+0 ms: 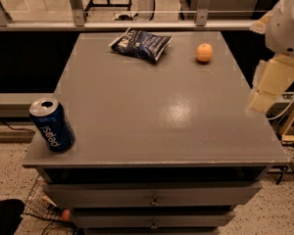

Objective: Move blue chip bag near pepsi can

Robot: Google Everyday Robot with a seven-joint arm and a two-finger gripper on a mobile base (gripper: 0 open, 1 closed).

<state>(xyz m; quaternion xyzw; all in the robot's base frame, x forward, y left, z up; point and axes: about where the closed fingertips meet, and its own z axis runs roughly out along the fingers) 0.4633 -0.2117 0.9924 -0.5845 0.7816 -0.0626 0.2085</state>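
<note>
The blue chip bag (141, 44) lies flat at the far edge of the grey table (157, 111), left of centre. The pepsi can (51, 125) stands upright at the near left corner, far from the bag. My gripper (268, 86) hangs at the right edge of the table, cream-coloured, below the white arm (288, 23). It is apart from both the bag and the can and holds nothing that I can see.
A small orange fruit (204, 53) sits at the far right of the table, right of the bag. The table is a drawer cabinet with handles (154, 199) at the front. A metal rail (137, 26) runs behind it. A wire basket (41, 207) sits on the floor at bottom left.
</note>
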